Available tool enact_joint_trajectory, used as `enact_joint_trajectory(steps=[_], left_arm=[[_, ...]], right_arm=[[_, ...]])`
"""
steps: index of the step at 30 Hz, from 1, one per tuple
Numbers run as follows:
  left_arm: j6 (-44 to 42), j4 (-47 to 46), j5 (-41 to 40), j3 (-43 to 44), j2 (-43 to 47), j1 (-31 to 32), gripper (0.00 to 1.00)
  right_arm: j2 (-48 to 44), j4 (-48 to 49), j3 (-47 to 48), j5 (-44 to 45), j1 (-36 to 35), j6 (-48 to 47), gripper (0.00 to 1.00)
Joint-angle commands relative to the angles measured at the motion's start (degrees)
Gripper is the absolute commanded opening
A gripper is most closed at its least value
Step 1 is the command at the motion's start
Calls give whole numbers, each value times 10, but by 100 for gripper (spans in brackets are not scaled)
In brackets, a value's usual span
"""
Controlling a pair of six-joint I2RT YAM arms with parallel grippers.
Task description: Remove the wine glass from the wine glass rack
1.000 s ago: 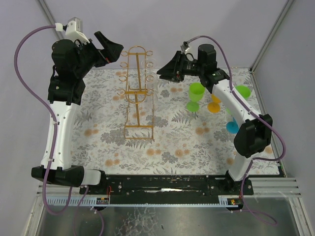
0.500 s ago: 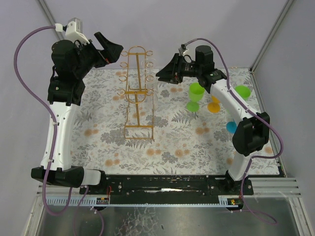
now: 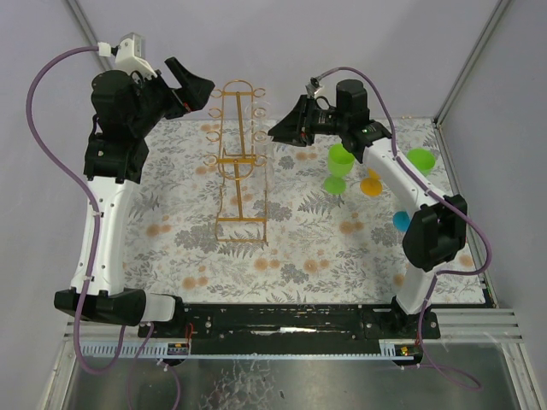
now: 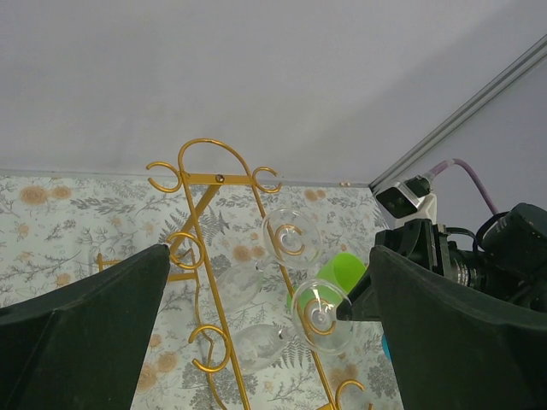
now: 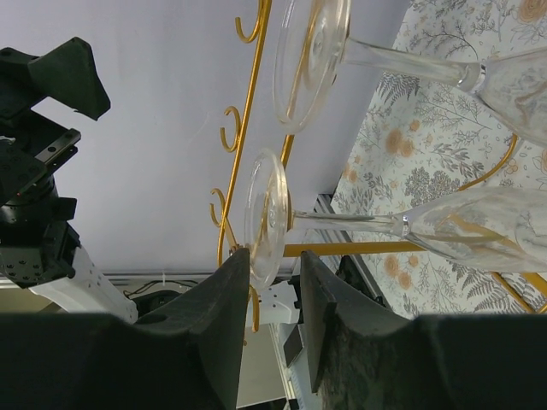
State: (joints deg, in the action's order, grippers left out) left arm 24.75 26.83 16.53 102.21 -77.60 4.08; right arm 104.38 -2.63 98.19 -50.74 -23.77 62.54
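- Top view: the wine glass rack [image 3: 238,158] stands upright on the floral desk [image 3: 171,248]. The left fingers [image 3: 195,85] are raised to its left and the right fingers [image 3: 286,130] are at its right side.
- Left wrist: the left fingers [image 4: 94,333] are spread wide and empty. A clear wine glass [image 4: 320,316] hangs on the rack [image 4: 220,178].
- Right wrist: the right fingers [image 5: 231,299] are narrowly parted and pinch nothing. The wine glass [image 5: 267,218] stem lies just beyond their tips, beside the rack [image 5: 342,249].

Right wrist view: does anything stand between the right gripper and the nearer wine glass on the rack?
Nothing visible does. The right gripper sits at the foot of the nearer wine glass, its jaws apart. Only the wine glass rack wire runs close beside that foot.
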Motion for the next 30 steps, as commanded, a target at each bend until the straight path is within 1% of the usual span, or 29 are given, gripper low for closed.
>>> enact_joint_trajectory(steps=[1, 5, 11, 13, 18, 19, 30], left_arm=[[-10, -5, -4, -6, 10, -1, 100], [-11, -6, -4, -11, 11, -1, 100], [-13, -9, -4, -19, 15, 0, 100], [-15, -11, -3, -22, 16, -1, 100], [-17, -11, -3, -27, 18, -1, 100], [-17, -11, -3, -27, 18, -1, 100], [-9, -9, -1, -28, 21, -1, 100]], right_arm=[[9, 27, 29, -29, -8, 12, 36], [14, 38, 31, -31, -8, 22, 31], [21, 59, 30, -35, -9, 39, 28], [21, 71, 27, -37, -10, 47, 23], [14, 83, 22, -37, -10, 54, 2], [13, 83, 21, -36, -10, 55, 0], [-20, 87, 7, -25, -10, 61, 0]])
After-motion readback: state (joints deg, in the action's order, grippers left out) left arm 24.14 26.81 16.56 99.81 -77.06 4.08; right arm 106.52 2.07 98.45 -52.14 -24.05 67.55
